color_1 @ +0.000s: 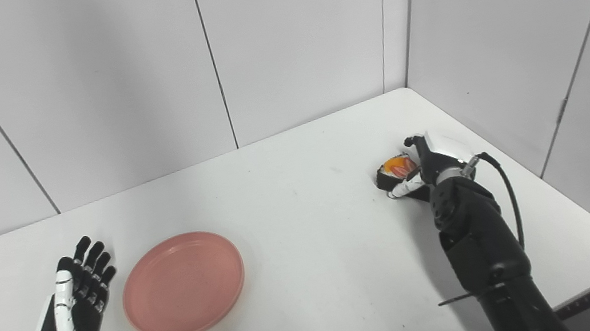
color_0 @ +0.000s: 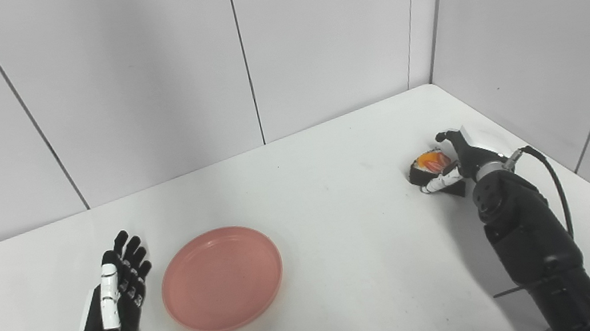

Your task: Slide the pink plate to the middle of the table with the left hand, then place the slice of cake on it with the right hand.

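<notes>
Nearest, left hand [color_0: 113, 306] upright over the white table [color_0: 342, 251], fingers spread, holding nothing, just beside the pink plate [color_0: 222, 278], apart from its left rim. Plate left of the table's middle. Further back, far right, right hand [color_0: 459, 162] curled round the slice of cake [color_0: 429, 165], seemingly gripping it low at the table. Plate well off to the left of that cake and a little nearer, so a long leftward carry ahead. No labels or writing readable anywhere
</notes>
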Motion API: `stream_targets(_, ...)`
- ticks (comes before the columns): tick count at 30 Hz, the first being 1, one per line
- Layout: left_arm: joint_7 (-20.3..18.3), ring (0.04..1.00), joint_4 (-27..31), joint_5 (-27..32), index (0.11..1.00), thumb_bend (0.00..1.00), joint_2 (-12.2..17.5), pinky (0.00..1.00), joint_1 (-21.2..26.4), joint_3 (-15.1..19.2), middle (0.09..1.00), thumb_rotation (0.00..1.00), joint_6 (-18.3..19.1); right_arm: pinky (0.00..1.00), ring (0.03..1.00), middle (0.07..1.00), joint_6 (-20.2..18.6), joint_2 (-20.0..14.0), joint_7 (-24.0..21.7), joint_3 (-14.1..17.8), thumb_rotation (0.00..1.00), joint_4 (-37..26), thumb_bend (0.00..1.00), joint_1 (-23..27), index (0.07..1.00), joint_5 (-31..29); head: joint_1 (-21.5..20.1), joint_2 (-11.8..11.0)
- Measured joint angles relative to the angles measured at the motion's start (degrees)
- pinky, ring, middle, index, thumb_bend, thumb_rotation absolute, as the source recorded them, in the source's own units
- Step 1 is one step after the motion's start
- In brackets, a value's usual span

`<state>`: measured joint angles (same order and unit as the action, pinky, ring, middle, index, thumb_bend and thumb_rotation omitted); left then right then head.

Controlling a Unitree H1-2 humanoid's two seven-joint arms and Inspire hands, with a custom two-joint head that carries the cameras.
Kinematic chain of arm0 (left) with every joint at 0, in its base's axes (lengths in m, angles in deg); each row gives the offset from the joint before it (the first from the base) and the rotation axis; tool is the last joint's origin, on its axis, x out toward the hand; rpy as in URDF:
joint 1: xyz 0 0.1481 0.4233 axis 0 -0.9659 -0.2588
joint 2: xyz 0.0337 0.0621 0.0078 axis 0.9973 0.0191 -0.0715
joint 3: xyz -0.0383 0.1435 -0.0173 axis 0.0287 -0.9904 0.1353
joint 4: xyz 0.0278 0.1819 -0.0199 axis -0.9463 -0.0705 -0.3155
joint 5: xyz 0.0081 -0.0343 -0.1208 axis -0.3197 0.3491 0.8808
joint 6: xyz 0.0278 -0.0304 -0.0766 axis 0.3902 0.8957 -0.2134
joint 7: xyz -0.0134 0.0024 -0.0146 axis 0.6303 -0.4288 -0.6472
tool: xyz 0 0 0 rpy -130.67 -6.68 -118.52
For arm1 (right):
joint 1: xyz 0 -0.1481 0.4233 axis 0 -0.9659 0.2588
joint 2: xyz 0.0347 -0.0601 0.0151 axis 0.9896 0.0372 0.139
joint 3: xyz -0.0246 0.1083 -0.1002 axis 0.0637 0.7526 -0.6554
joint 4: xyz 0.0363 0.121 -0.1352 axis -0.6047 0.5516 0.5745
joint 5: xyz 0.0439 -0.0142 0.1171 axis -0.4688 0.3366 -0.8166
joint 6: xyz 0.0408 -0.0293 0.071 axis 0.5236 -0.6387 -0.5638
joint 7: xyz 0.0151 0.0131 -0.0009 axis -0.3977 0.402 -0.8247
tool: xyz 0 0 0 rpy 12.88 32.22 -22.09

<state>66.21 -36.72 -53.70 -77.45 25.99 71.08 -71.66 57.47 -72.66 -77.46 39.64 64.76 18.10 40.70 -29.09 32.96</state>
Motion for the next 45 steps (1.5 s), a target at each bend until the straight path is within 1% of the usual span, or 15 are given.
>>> stream_targets(2, 0.0, 1.0, 0.2, 0.0, 0.984, 0.54, 0.0, 1.0, -0.2, 0.0, 0.995, 1.0, 0.2, 0.52, 0.599, 0.675, 0.0, -0.9, 0.7, -1.0, 0.11, 0.4, 0.78, 0.0, 0.743, -1.4, 0.2, 0.2)
stream_targets(3, 0.0, 1.0, 0.2, 0.0, 0.988, 0.54, 0.0, 1.0, -0.2, 0.0, 0.997, 1.0, 0.2, 0.41, 0.49, 0.58, 0.0, -1.2, 1.1, -1.4, 0.06, 0.6, 0.68, 0.0, 0.724, -1.9, 0.2, 0.2)
stream_targets(4, 0.0, 1.0, 0.2, 0.0, 0.989, 0.53, 0.0, 1.0, -0.2, 0.0, 0.999, 1.0, 0.2, 0.34, 0.419, 0.53, 0.0, -1.3, 1.8, -1.7, 0.03, 0.9, 0.62, 0.0, 0.691, -2.5, 0.3, 0.2)
stream_targets(5, 0.0, 1.0, 0.2, 0.0, 0.985, 0.53, 0.0, 1.0, -0.2, 0.0, 0.996, 1.0, 0.1, 0.31, 0.376, 0.5, 0.0, -1.3, 2.7, -1.7, 0.01, 1.2, 0.57, 0.0, 0.573, -3.4, 0.4, 0.2)
stream_targets(6, 0.0, 0.998, 0.2, 0.0, 0.978, 0.54, 0.0, 1.0, -0.2, 0.0, 0.989, 1.0, 0.1, 0.31, 0.381, 0.476, 0.0, -1.3, 3.5, -1.7, 0.0, 1.4, 0.54, 0.0, 0.53, -4.3, 0.7, 0.3)
stream_targets(10, 0.0, 1.0, 0.1, -0.2, 0.977, 0.56, 0.0, 1.0, -0.2, 0.0, 0.987, 1.0, 0.0, 0.34, 0.412, 0.455, 0.0, -1.0, 7.1, -2.3, 0.0, 1.5, 0.52, -0.4, 0.53, -6.1, 1.1, 0.4)
stream_targets(18, 0.1, 1.0, 0.1, -1.2, 0.989, 0.54, -0.2, 1.0, -0.2, -0.5, 0.995, 1.0, -0.8, 0.3, 0.368, 0.43, -0.1, -0.6, 7.3, -2.5, 0.0, -0.1, 0.52, -0.5, 0.534, -6.3, 3.0, 0.6)
stream_targets(26, 1.8, 1.0, 1.5, -3.3, 0.993, 0.49, -1.8, 1.0, -0.9, -1.9, 0.994, 1.0, -0.9, 0.26, 0.329, 0.421, -0.1, -0.8, 7.5, -2.9, 0.0, -6.0, 0.52, -1.4, 0.536, -9.1, 10.8, 1.6)
stream_targets(28, 2.5, 1.0, 2.0, -4.0, 0.998, 0.49, -2.3, 1.0, -1.2, -2.3, 0.998, 1.0, -0.9, 0.25, 0.311, 0.462, -0.1, -0.8, 7.1, -3.2, 0.0, -8.8, 0.52, -1.3, 0.5, -10.1, 12.6, 1.7)
stream_targets(31, 3.2, 1.0, 2.1, -5.0, 1.0, 0.5, -3.4, 1.0, -1.2, -2.6, 1.0, 1.0, -0.9, 0.26, 0.325, 0.431, -0.1, -0.8, 6.4, -4.3, 0.0, -12.5, 0.52, -0.8, 0.531, -11.3, 14.6, 1.8)
stream_targets(33, 3.9, 1.0, 2.2, -5.5, 1.0, 0.51, -3.9, 1.0, -1.2, -2.8, 1.0, 1.0, -0.9, 0.25, 0.32, 0.473, -0.2, -0.7, 5.4, -5.4, 0.0, -14.1, 0.53, -0.5, 0.492, -11.9, 17.0, 2.3)
stream_targets(36, 4.8, 1.0, 2.2, -6.3, 1.0, 0.5, -4.4, 1.0, -1.2, -3.0, 1.0, 1.0, -0.9, 0.25, 0.319, 0.477, -0.2, 0.1, 4.1, -7.4, 0.0, -16.4, 0.53, -0.1, 0.489, -13.0, 18.7, 2.5)
stream_targets(37, 5.0, 1.0, 2.3, -6.4, 1.0, 0.51, -4.6, 1.0, -1.2, -3.0, 1.0, 1.0, -0.9, 0.25, 0.326, 0.445, -0.2, 0.4, 3.5, -8.0, 0.0, -17.1, 0.52, 0.0, 0.519, -13.1, 19.4, 2.5)
stream_targets(40, 5.9, 1.0, 2.3, -6.4, 1.0, 0.51, -5.3, 1.0, -1.2, -3.0, 1.0, 1.0, -0.9, 0.29, 0.365, 0.436, -0.2, 1.7, 2.1, -9.7, 0.0, -19.3, 0.52, 0.0, 0.538, -13.7, 20.6, 2.3)
stream_targets(45, 7.1, 1.0, 2.4, -7.4, 1.0, 0.5, -6.3, 1.0, -1.3, -3.8, 1.0, 1.0, -0.8, 0.26, 0.336, 0.428, -0.2, 2.9, 0.6, -14.0, 0.0, -23.0, 0.52, 0.0, 0.541, -14.6, 22.6, 1.9)
